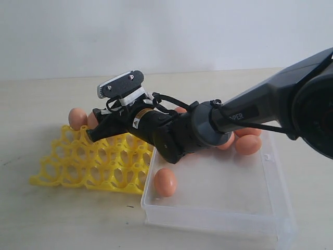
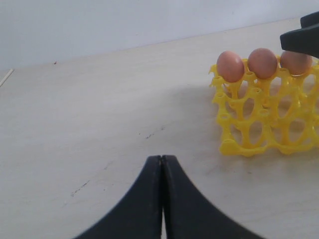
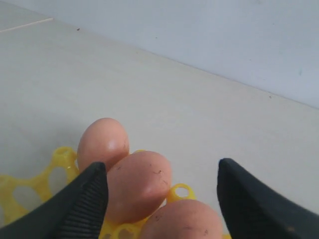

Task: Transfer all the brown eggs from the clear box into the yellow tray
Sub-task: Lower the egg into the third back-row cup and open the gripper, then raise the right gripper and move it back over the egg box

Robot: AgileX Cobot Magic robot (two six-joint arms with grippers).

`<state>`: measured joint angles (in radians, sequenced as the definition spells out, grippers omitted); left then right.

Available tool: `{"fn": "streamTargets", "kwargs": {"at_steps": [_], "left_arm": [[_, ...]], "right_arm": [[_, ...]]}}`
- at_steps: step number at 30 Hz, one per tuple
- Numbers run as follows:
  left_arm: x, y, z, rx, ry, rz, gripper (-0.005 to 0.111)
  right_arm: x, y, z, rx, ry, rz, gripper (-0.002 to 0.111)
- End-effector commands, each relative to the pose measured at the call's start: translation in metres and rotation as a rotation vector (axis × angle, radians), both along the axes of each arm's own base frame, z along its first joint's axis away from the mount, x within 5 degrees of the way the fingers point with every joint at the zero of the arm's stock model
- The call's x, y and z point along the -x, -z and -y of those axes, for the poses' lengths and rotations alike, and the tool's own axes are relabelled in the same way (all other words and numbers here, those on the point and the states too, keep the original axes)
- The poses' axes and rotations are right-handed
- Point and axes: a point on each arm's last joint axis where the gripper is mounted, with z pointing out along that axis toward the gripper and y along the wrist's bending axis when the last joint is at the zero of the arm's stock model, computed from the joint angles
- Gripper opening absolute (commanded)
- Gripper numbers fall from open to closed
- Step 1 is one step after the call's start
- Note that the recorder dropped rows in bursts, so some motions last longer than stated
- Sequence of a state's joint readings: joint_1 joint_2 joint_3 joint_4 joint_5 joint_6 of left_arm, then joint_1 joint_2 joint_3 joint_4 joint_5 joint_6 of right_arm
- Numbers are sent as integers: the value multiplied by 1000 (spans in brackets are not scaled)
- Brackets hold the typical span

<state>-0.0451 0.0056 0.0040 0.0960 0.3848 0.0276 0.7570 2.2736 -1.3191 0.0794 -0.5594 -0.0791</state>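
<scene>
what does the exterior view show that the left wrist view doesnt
Only the exterior view: the clear box with brown eggs left in it, and the right arm reaching across to the tray. Only the left wrist view: the left gripper, shut, with the table ahead of it. Both: the yellow tray with eggs seated along one edge.

White letters (image 1: pixel 243 115) are showing on the right arm (image 1: pixel 270 94), reading roughly "PER", the start cut off. A small sticker (image 1: pixel 136 123) further down the arm is coming through too blurred to read.
</scene>
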Motion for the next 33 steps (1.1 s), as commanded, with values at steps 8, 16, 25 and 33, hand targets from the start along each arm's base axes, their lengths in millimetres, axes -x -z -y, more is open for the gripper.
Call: {"fn": "streamTargets", "kwargs": {"at_steps": [8,16,25,33], "left_arm": [[0,-2,0,6,4,16,0],[0,-2,0,6,4,16,0],[0,-2,0,6,4,16,0],[0,-2,0,6,4,16,0]], "right_arm": [[-2,-27,1,-20,0,23,62],[15,-99,17,37,9,-137,59],[41,-106,70,416,-36,-467,5],[44,-117,122,431,59,-553,0]]}}
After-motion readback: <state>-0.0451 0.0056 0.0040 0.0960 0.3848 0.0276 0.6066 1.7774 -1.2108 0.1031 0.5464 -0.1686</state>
